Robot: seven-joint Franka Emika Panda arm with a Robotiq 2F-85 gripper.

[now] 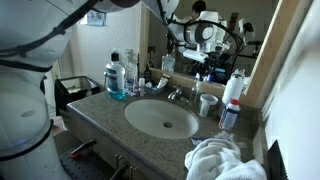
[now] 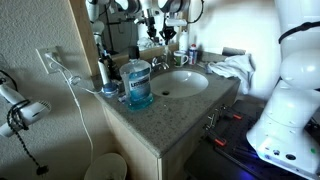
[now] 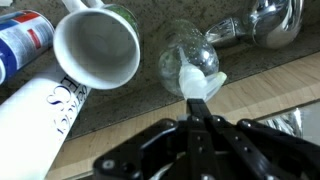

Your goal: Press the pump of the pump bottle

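We judge the pump bottle (image 3: 186, 55) light and tippy; clenched, empty tool (image 3: 196, 102) at lower centre should press the pump (image 3: 203, 82) squarely downward.

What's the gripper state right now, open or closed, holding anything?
Gripper: closed, nothing held between the fingers; in the wrist view its tip is at the pump of the pump bottle.

Bathroom vanity around a white oval sink (image 1: 160, 120)
Chrome faucet (image 1: 176, 93) behind the basin; wide bottle of blue liquid (image 1: 117, 78) on the granite countertop (image 1: 95, 108); white cup (image 1: 207, 103) beside a tall white bottle (image 1: 232, 88); crumpled white towel (image 1: 220, 160) near the counter's front edge; hair dryer (image 2: 20, 112) on the wall
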